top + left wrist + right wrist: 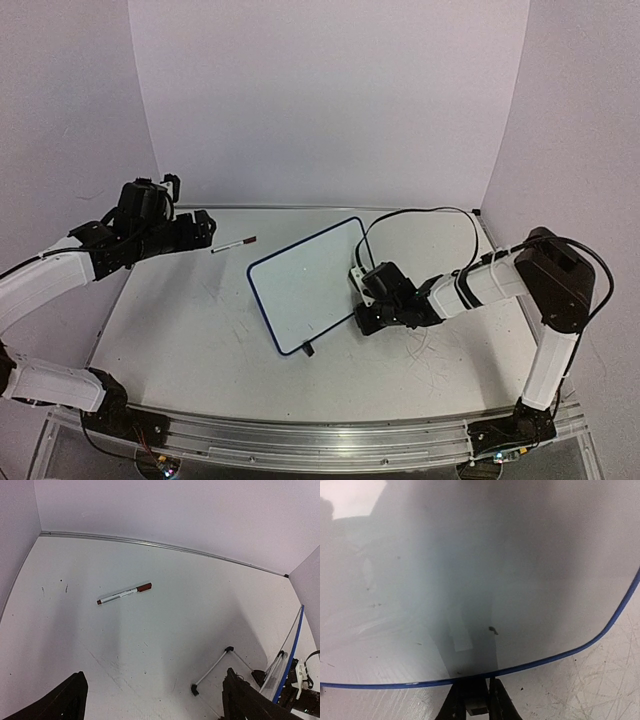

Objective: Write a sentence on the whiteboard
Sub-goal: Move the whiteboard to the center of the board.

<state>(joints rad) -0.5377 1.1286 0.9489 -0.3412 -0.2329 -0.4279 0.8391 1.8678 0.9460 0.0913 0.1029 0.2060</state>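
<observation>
**Marker not picked up, whiteboard blank: slip and tip risks ahead**

The whiteboard (305,285) sits mid-table, propped at a slant on its wire stand (215,666), with no writing on it. The right gripper (472,687) is at the board's right-hand rim. Its fingers are pinched close on either side of a dark clip on the blue edge, and it looks clamped there. The left gripper (156,680) hovers over the far-left part of the table (180,320) with fingers spread wide and nothing in them. The marker (124,594) lies flat on the table beyond it, well apart from the board.

Likely failure points:
- The marker is thin and round. If the fingers close off-centre or touch one side first, it will probably roll or skid away.
- A grab near one end would leave it cocked in the fingers, so the tip would meet the board at a bad angle.
- The cap looks to be on. If so, no ink comes out until it is pulled, and the only free gripper is the one that grabs the marker.
- The right gripper has only a narrow bite on the rim. Writing pressure could make the board pivot, slide or fold back on its stand.
- The black cable (420,212) loops to the right of the board and could snag the rim if the right arm shifts.
</observation>
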